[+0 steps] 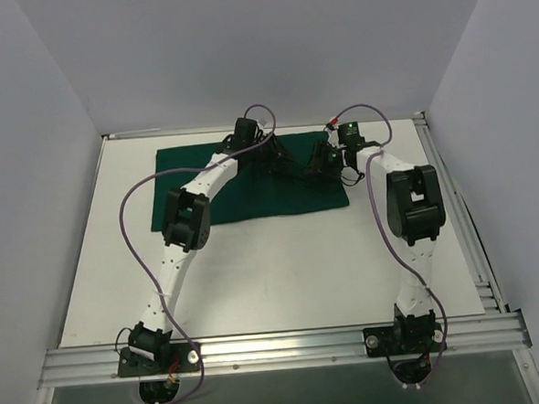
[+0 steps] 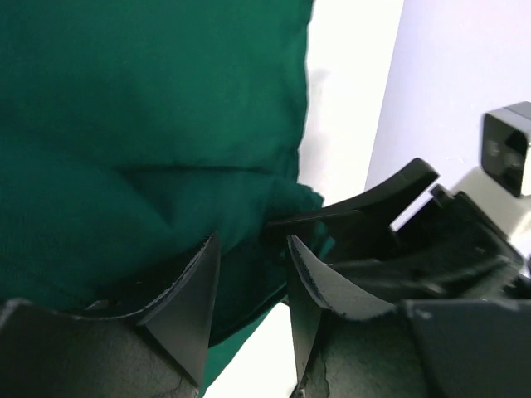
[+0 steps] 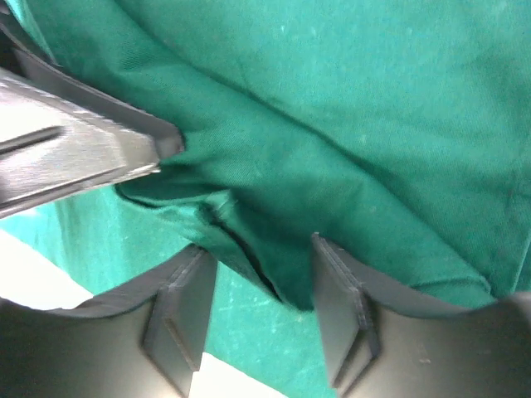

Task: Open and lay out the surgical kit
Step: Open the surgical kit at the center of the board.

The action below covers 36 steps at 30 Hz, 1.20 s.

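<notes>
Closest to the lens in the left wrist view, the left gripper (image 2: 249,245) has its two black fingers (image 2: 187,290) set either side of a bunched fold of the green cloth wrap (image 2: 149,108). The fold fills the gap between them and the fabric puckers toward the tips, but this claw is part open, with the wrap loose between its fingers. In the right wrist view the right gripper (image 3: 257,249) stands released, its fingers apart, with a raised ridge of the same cloth lying loose between them. A grey finger of the left claw reaches over the fabric just up and to the left.

From above, the wrap lies spread as a wide dark-green rectangle along the far edge of the table (image 1: 283,274), about midway between the far corners and a little toward the left one. Both claws meet over its right part, close beside each other. What the folds cover cannot be made out.

Around the cloth the white surface runs out to all four edges. Both arms rise from bases on the aluminium rail (image 1: 278,348) at the near edge, and purple cables (image 1: 132,197) loop along them.
</notes>
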Each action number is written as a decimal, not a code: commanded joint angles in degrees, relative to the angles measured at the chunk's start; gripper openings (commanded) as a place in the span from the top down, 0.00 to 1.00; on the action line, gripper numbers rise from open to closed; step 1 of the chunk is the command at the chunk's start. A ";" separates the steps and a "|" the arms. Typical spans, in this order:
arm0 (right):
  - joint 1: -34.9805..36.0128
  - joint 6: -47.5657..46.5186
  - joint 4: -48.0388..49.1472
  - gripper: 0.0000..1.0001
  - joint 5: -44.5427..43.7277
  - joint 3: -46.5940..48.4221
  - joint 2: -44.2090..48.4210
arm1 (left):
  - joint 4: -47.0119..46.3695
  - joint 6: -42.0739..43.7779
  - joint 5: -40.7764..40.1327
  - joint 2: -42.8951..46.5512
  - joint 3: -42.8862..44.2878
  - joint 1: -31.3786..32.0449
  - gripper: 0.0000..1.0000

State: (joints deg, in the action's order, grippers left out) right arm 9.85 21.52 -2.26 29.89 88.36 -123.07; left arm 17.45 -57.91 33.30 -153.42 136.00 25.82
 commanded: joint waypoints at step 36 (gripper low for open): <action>-6.77 23.39 -2.83 0.31 0.43 -3.46 7.41 | 2.41 2.19 3.00 1.20 1.01 -0.78 0.56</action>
State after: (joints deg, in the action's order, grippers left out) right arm 2.83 44.97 -5.82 29.65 84.29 -114.28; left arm 20.03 -56.36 35.05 -153.80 135.98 25.39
